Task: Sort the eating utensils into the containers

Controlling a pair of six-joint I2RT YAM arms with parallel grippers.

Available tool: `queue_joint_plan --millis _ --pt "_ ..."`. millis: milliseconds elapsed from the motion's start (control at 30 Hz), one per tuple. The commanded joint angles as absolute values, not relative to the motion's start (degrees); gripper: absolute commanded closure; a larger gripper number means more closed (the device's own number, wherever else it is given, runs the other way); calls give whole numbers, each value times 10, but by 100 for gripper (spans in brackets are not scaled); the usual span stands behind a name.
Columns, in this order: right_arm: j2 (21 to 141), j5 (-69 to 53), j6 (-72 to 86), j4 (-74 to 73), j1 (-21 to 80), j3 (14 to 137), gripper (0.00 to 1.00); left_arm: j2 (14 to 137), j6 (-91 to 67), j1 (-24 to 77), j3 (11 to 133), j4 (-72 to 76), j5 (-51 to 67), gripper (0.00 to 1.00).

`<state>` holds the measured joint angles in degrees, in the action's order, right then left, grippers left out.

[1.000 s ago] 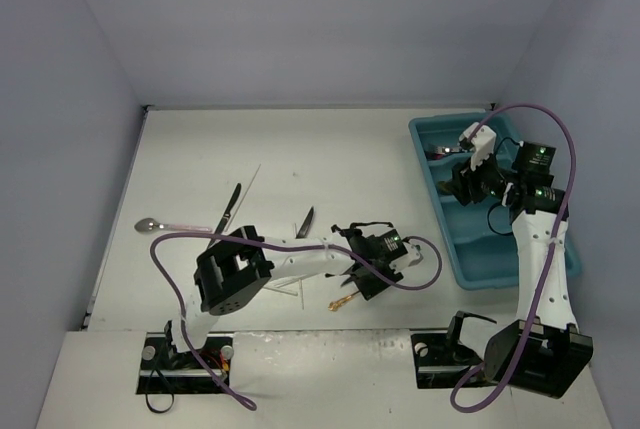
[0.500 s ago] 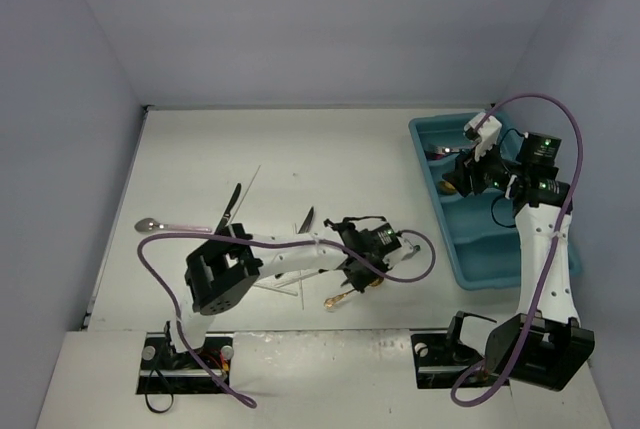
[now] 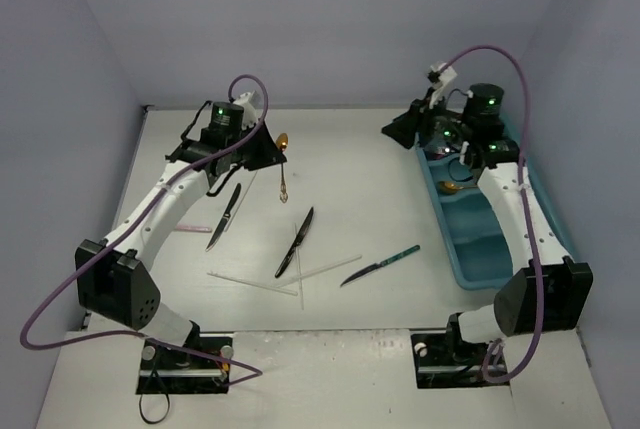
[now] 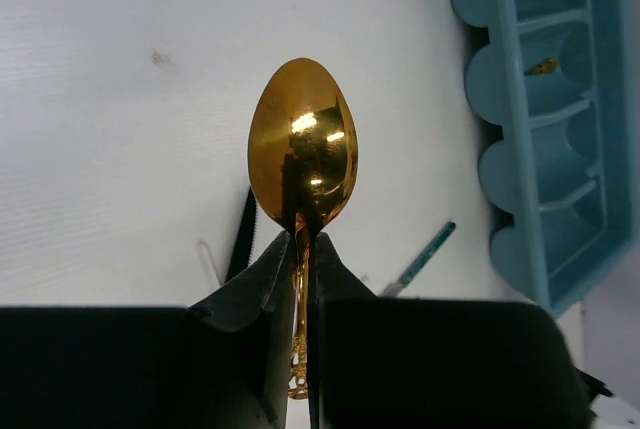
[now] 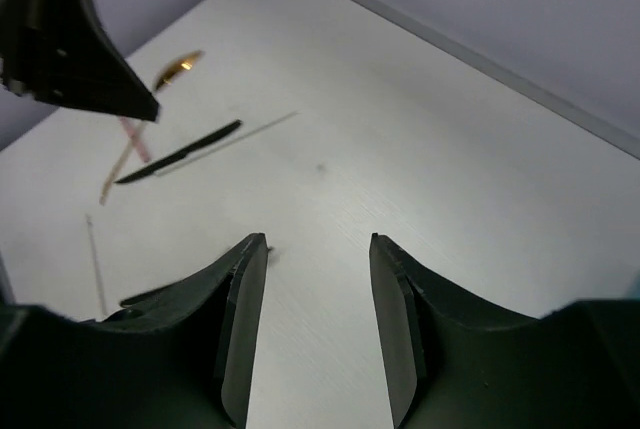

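Observation:
My left gripper (image 3: 272, 149) is shut on the neck of a gold spoon (image 3: 283, 141) and holds it in the air over the back left of the table. In the left wrist view the spoon's bowl (image 4: 302, 144) sticks out past the closed fingertips (image 4: 280, 249). On the table lie two dark knives (image 3: 225, 217) (image 3: 296, 241), a teal-handled knife (image 3: 380, 265) and thin white sticks (image 3: 255, 282). The teal tray (image 3: 470, 271) stands at the right with a gold spoon (image 3: 450, 187) in one compartment. My right gripper (image 3: 400, 129) hangs open and empty just left of the tray's far end.
A pink handle (image 3: 190, 228) pokes out from under the left arm. The side walls stand close on both sides. In the right wrist view, bare table shows between the open fingers (image 5: 245, 279), with the left gripper (image 5: 70, 39) and a dark knife (image 5: 180, 154) beyond.
My left gripper closed on the gold spoon near the table's front and carried it up to the back left. My right gripper swung from over the tray to its left, still open.

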<state>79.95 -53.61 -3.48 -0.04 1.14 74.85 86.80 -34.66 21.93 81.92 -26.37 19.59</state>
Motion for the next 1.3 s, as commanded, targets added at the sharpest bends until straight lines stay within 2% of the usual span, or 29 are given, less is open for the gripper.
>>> queue_joint_plan --millis 0,233,700,933,1067,1267 --pt "831 -517 76 94 135 793 55 839 -468 210 785 -151 261 100" --pt "910 -483 185 131 285 821 50 818 -483 207 793 -150 268 100" --pt "977 -499 230 134 323 819 52 801 -443 225 795 -158 287 100" --pt "995 -503 229 134 323 828 68 801 -406 255 809 -175 279 100" --pt "999 -501 221 134 323 826 84 801 -400 259 814 -182 274 100" --pt "999 -499 216 133 318 818 97 801 -396 259 817 -185 276 99"
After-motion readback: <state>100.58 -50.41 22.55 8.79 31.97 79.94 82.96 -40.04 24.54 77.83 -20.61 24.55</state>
